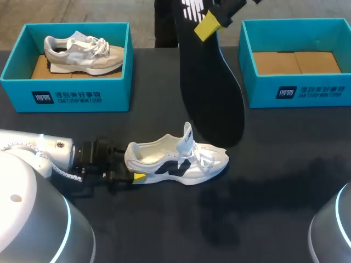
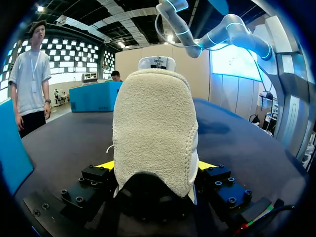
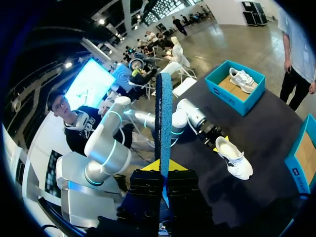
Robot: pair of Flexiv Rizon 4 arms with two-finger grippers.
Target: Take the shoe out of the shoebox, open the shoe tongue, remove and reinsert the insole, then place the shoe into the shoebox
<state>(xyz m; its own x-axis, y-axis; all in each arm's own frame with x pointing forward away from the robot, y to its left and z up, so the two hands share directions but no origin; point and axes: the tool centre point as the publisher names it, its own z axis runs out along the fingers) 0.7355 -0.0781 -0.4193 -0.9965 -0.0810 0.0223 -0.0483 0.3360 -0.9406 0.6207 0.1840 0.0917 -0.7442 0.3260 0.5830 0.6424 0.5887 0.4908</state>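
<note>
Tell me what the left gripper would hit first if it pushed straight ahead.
The white fabric sneaker with black side marks; the left gripper is clamped on its heel.

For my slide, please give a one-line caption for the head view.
The left gripper clamps the white shoe by its heel while the right gripper holds the black insole aloft.

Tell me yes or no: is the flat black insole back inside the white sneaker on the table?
No, the flat black insole hangs from the right gripper, held up outside the white sneaker.
</note>
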